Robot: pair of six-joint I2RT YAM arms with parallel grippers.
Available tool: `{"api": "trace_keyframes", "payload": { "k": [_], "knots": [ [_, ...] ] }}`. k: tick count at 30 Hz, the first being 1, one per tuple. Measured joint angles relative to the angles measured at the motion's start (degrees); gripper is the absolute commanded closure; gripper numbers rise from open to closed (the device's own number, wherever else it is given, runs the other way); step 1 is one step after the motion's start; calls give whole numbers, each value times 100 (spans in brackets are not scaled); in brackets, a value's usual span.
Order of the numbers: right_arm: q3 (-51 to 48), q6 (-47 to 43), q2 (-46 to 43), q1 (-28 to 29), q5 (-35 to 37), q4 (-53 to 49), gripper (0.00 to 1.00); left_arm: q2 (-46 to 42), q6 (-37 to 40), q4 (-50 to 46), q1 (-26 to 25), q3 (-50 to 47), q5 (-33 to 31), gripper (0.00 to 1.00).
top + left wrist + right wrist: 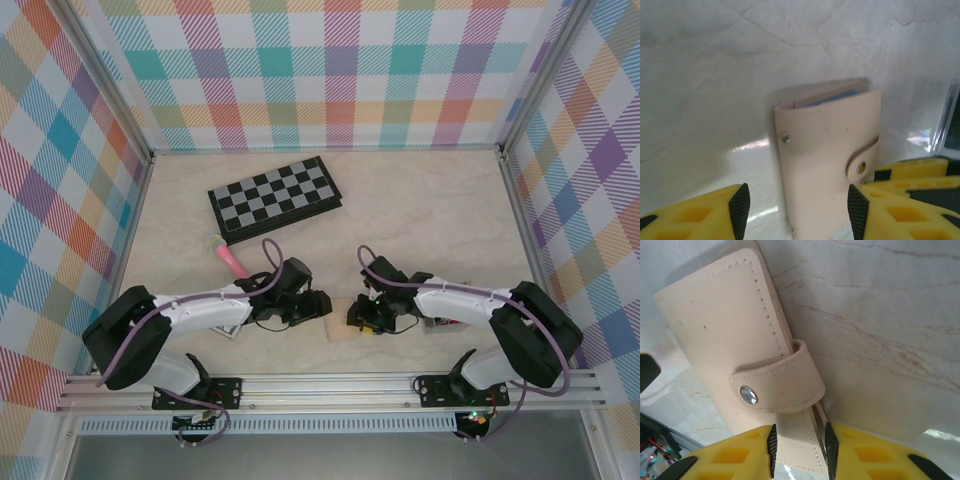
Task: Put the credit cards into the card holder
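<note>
The card holder, a tan leather wallet, lies snapped shut near the table's front edge, between both arms. A blue edge, perhaps one of the credit cards, peeks from its fold. My left gripper stands open astride the wallet's width, with a gap at the left pad. The end of the wallet, below the snap strap, lies below and between my right gripper's part-open fingers, not gripped yet. A clear plastic edge at the far right looks like a box, mostly out of frame.
A folded black-and-grey chessboard lies at the back left. A pink object sits beside the left arm. Checked walls and metal rails enclose the marble table. My right gripper's yellow fingers crowd the wallet's right side.
</note>
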Motion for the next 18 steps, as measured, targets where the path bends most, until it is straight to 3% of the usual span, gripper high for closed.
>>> {"api": "trace_keyframes", "payload": {
  "k": [5,9,18],
  "knots": [
    [136,17,-256,0,380,-367,62,424,-107,216,0,179,-4,54],
    [446,-223,-273,0,588,-741,69,658,-140,369,0,192,39,61],
    [774,-568,146,2,428,-723,78,758,-221,704,0,192,59,62]
  ]
}}
